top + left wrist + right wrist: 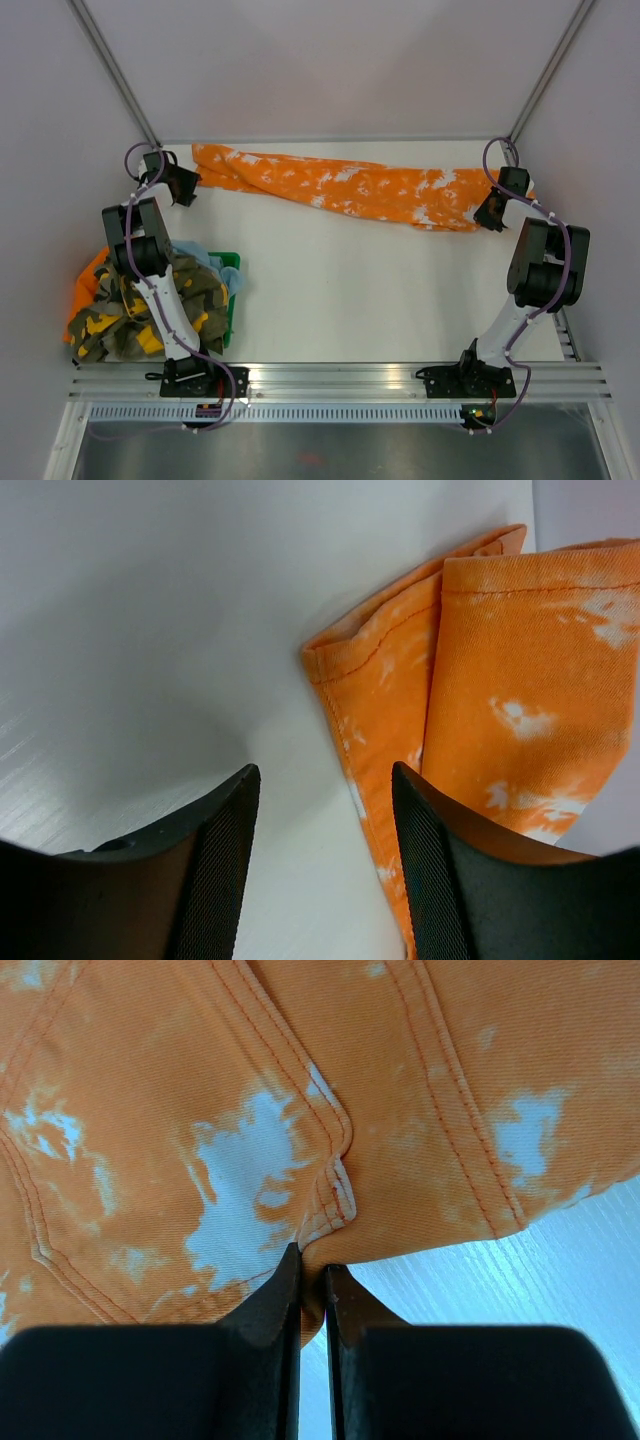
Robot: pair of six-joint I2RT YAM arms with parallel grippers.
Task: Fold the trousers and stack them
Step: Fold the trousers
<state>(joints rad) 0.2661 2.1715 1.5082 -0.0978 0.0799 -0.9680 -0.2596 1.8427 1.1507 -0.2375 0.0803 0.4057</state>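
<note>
Orange trousers [340, 190] are stretched unfolded along desk [350, 300] | right claw [312, 1282] is clamped on their edge | left claw [322, 776] is held apart beside hems | folding, stacking judged undone

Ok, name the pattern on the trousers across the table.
The trousers are orange with white blotches; best in right wrist view.

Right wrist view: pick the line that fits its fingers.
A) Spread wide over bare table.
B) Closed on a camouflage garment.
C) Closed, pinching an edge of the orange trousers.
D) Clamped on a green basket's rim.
C: the right gripper has its fingers almost together, with a fold of the orange trousers caught between the tips.
</note>
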